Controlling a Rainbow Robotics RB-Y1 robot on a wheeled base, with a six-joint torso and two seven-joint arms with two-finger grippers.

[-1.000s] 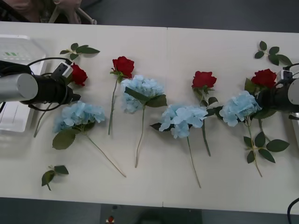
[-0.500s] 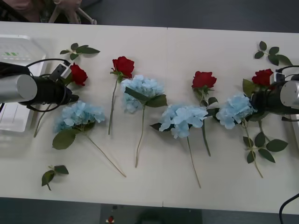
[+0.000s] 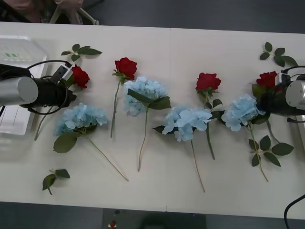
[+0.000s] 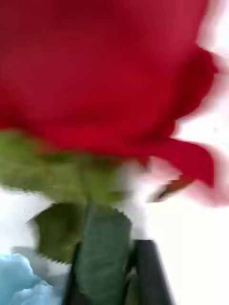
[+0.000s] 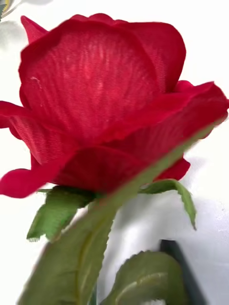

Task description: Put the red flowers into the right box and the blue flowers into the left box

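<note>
Both arms reach for red flowers on the white table (image 3: 190, 52); the left gripper (image 3: 71, 91) is beside the far-left rose (image 3: 79, 76), the right gripper (image 3: 261, 101) clamps the far-right rose's (image 3: 267, 79) stem; the left is still closing. Next, likely: lift, carry rightward. Count: four red, four blue flowers (image 3: 146, 93); left box (image 3: 19, 52) holds none.

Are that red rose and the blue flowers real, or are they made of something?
They look artificial. The red rose close before the left gripper shows a fine woven ribbing across its petals, like matte fabric; its leaves have cut, serrated edges and a cloth-like look. The blue flowers seem the same sort of thin fabric, though that is harder to tell. Stems appear to be plastic, possibly wired.
</note>
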